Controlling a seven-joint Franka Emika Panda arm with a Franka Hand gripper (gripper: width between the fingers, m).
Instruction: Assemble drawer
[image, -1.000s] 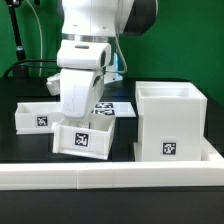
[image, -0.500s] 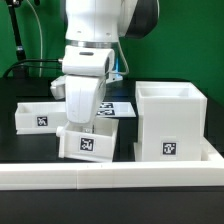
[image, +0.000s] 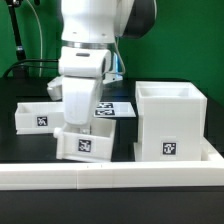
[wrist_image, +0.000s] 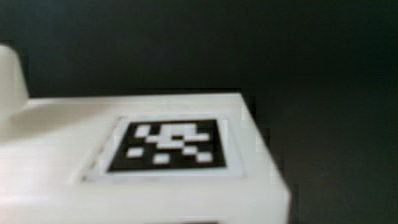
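A small white tray (image: 86, 144) with a black-and-white tag hangs tilted under my hand, in front of the marker board. My gripper (image: 82, 127) is at the tray's top edge and appears shut on it; the fingertips are hidden by the hand and the tray. In the wrist view the tray's tagged face (wrist_image: 171, 148) fills the lower left very close up, and no fingers show. A second small tray (image: 37, 116) stands at the exterior view's left. The tall white box shell (image: 170, 122) stands at the exterior view's right, open at the top.
A long low white border rail (image: 110, 178) runs along the near edge of the black table. The marker board (image: 117, 108) lies flat behind the held tray, partly hidden by my arm. A green wall stands behind.
The held tray has barely moved. The arm has barely moved. The other tray and the box shell have not moved.
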